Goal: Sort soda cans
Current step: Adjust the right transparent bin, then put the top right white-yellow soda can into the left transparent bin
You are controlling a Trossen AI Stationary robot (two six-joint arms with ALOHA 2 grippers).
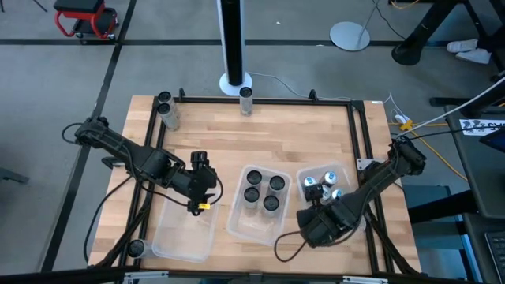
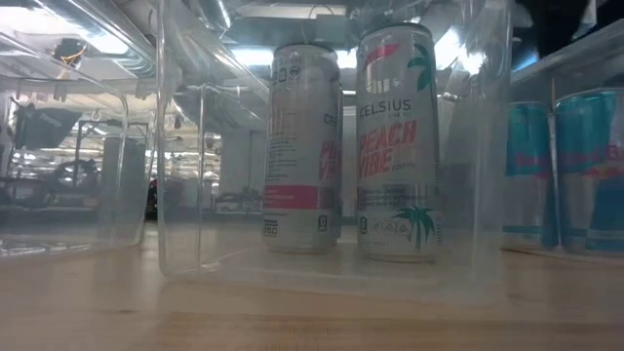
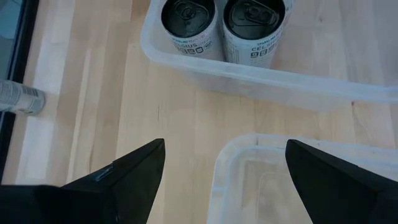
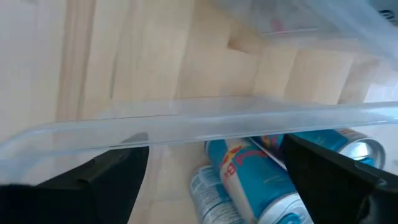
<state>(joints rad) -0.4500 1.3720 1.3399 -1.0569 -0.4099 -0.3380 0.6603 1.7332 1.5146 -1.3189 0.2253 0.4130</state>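
My left jaws gape empty over the left bin's rim; my right jaws stand wide above the blue cans in the right bin. Loose cans wait at the desk's far edge; I'd approach them squarely.

Four dark-topped white Celsius cans stand upright, clustered in the middle clear bin. Silver-topped blue-and-white Red Bull cans fill the right bin. Three more cans stand along the table's far edge.
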